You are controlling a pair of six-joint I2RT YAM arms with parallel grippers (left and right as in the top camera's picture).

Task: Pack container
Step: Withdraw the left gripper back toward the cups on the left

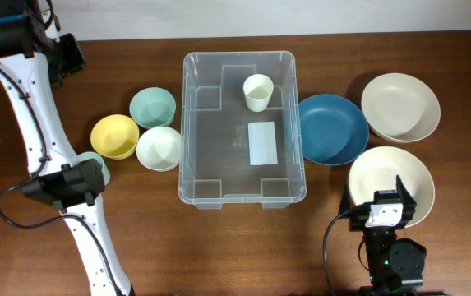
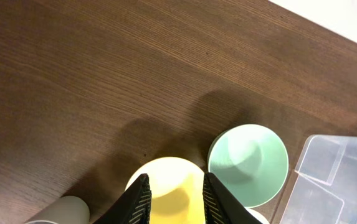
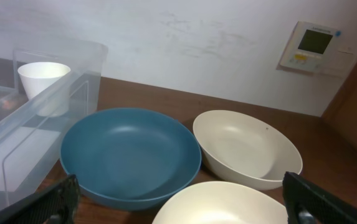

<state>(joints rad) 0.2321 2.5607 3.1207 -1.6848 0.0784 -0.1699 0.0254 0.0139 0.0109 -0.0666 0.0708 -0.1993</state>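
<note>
Table: a dark wooden table (image 1: 243, 255) carries everything we see.
Container: the container (image 1: 187, 123) sits at the middle of the table between the two arms, upright with its open mouth facing up.
Container axis: its long axis runs from the near edge of the table to the far edge, so its long walls face the arms.
Right-hand dishes: two cream bowls (image 1: 400, 107) and a blue plate (image 1: 332, 129) lie just beside the container's right wall.
Left-hand bowls: a yellow bowl (image 1: 114, 136), a green bowl (image 1: 152, 107) and a pale bowl (image 1: 159, 148) cluster near its left wall.
Cup: a small cream cup (image 1: 257, 92) stands inside, in the far right part.
Left tool: the left tool (image 2: 175, 180) hangs over bare table beyond the yellow bowl, its fingers a narrow gap apart. We see nothing held.
Right tool: the right tool (image 3: 181, 199) is spread wide and empty above the nearer cream bowl.
Relation: the container lies to the right of the left tool, past the yellow and pale bowls. We judge a leftward move of the left arm comes next.
</note>
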